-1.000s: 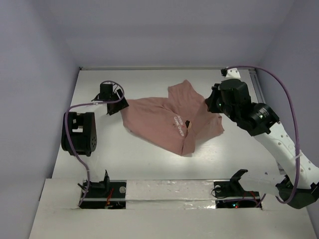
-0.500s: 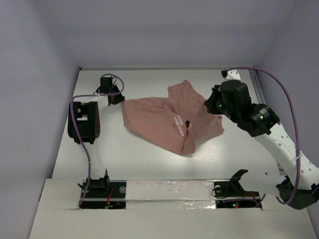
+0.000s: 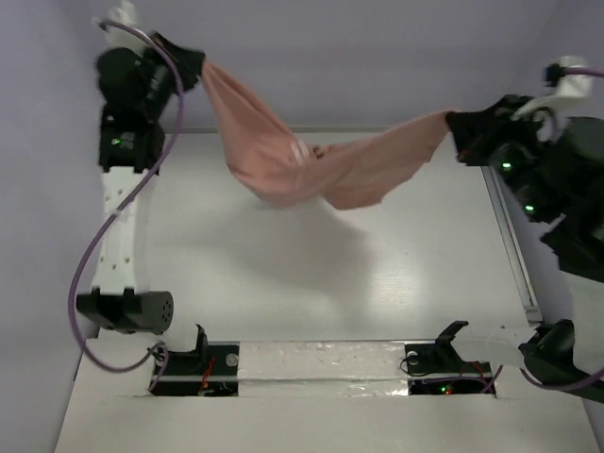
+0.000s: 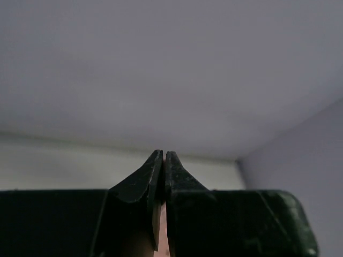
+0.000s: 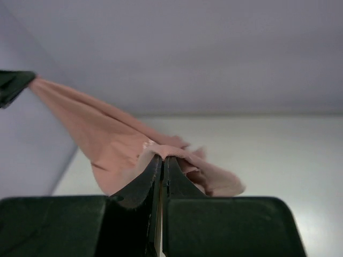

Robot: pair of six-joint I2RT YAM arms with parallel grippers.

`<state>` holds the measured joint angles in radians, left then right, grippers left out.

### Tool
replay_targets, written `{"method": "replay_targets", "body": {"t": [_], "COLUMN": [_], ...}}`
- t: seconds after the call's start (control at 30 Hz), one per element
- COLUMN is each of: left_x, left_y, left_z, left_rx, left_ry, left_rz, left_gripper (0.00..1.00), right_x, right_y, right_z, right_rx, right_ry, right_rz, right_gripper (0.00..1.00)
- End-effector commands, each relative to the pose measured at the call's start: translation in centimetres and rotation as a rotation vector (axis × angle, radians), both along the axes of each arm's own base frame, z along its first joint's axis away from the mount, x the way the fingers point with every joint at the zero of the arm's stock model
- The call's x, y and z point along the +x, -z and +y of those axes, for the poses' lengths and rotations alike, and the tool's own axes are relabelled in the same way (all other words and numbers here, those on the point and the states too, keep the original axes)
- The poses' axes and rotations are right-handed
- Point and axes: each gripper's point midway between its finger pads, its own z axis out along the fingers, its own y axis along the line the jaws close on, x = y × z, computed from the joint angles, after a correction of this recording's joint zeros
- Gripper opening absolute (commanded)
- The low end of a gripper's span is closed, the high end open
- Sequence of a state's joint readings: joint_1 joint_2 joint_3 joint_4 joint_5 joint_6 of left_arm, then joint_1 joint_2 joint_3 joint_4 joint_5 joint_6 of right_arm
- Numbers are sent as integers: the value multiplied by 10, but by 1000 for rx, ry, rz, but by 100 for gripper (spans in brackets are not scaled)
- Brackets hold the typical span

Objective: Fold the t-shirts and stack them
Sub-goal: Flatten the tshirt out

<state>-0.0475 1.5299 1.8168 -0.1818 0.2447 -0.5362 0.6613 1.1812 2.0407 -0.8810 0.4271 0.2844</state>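
GRIP: clenched on dusty-pink t-shirt (image 3: 302,172) at left gripper (image 3: 192,68) and right gripper (image 3: 457,128) | LOCATION: slung above table (image 3: 283,293), sagging mid-span | AXIS: runs left-right between both jaws, neither arm nearer

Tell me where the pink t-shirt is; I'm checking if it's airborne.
Top view: the t-shirt hangs above the table, stretched between the left gripper at upper left and the right gripper at right.

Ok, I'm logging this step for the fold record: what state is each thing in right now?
t-shirt: unfolded, hanging in the air, sagging between the two grippers.
left gripper: held high, shut on one end of the t-shirt.
right gripper: held high, shut on the other end.
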Motion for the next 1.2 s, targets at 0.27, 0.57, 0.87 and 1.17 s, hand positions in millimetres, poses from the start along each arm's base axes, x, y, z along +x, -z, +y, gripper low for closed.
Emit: {"method": "replay_targets", "body": {"t": [0.27,0.57,0.87,1.17], "left_x": [-62,59,186,99], "left_y": [-138,-10,220,264], "left_z": [32,63,67,92], "left_rx": [-83,4,18,181], "left_ry": [-11,-97,-94,-223], "left_rz": [-263,39,366,581], "left_gripper": [0,0,10,59], "right_x": [-37,32,107,104], "right_y": [-111,-37,129,221], "right_z": [-72,-34,-20,-13], "right_rx": [56,-151,-222,-256], "right_ry": [200,250,249,220], "right_rz": [-385,-207,139,363], "right_gripper": [0,0,0,0]}}
